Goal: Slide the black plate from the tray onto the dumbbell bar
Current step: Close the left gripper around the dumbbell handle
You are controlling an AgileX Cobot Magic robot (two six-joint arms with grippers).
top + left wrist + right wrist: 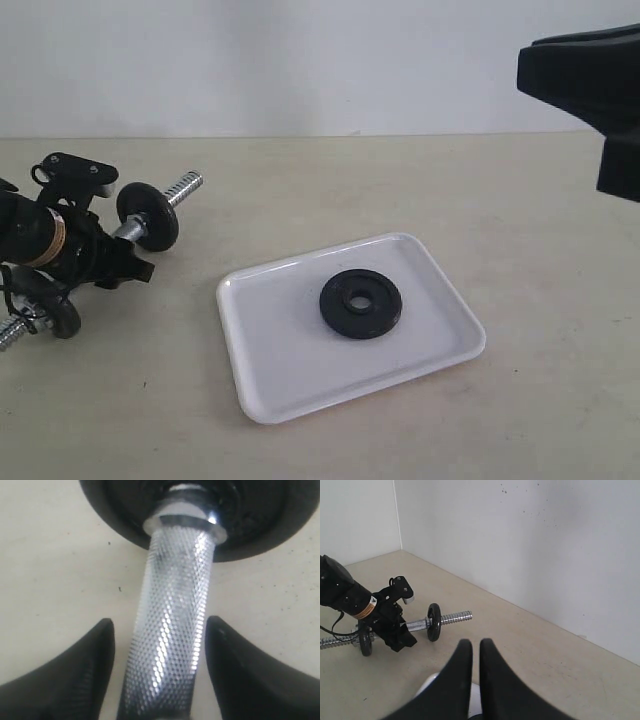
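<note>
Straddling the dumbbell bar (186, 187) near the tabletop's (520, 200) left edge: left jaws, spread wide, one dark finger (75, 680) on either side of the knurled chrome grip, bare tabletop visible in both gaps, so not pinching the metal. Lying flat on the tabletop at a slant, threaded end pointing toward the far edge, with one black disc (148, 215) beyond the jaws, snug against a silver collar (182, 522), and a second disc (55, 305) on the nearer side, close to the left edge. Resting further right, around the middle of the tabletop and well apart from the bar: the white tray (270, 370), turned a little askew. Sitting flat about the middle of the tray, clear of its rim: the black plate (361, 303), centre hole facing up. Hanging high over the right side of the tabletop, away from tray and plate: right jaws, pressed nearly together, only a thin slit between the fingers (455, 680), holding nothing.
</note>
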